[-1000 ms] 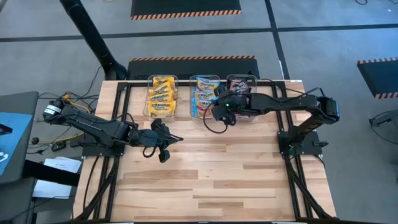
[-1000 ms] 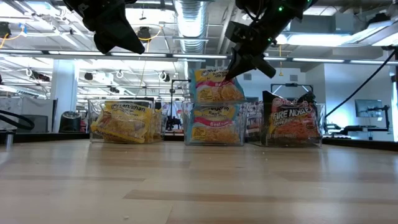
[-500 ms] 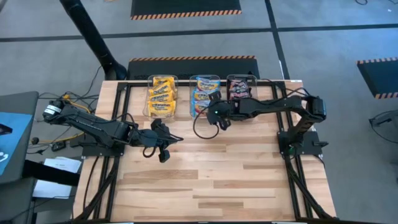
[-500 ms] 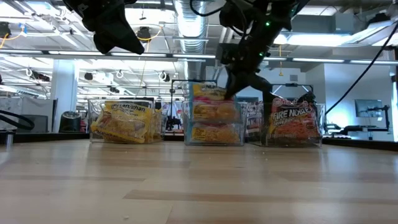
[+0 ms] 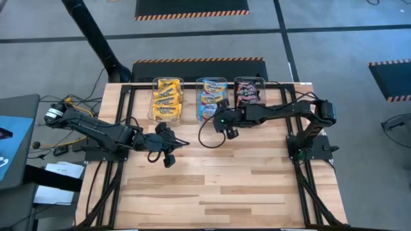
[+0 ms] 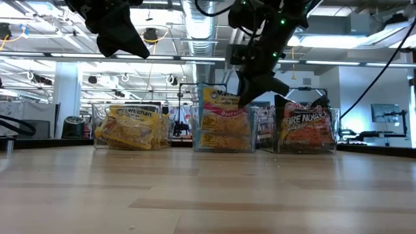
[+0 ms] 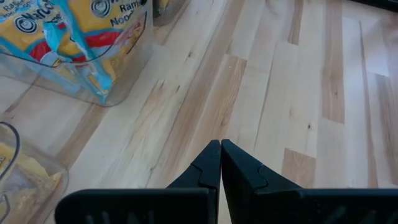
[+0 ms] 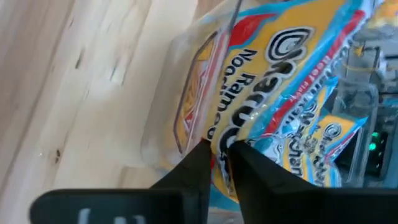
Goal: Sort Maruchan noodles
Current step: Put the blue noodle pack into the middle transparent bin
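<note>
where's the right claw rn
In the high view the right claw sits over the near end of the middle bin, the one holding blue-and-yellow noodle packets, between the yellow and black-red packets.

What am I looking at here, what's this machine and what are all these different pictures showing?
It is a robot with two dark arms at a wooden table, each ending in a two-finger pincer. One picture looks straight down from above, one looks level across the tabletop, and two come from cameras on the arms' wrists.

At the table's far edge stand three clear bins of ramen packets: yellow-orange packets, light blue packets and black-red packets.

The right pincer is at the middle bin, its fingers slightly apart around the edge of a light blue packet; whether it grips the packet is unclear. The left pincer is shut and empty, waiting over the bare table.
</note>
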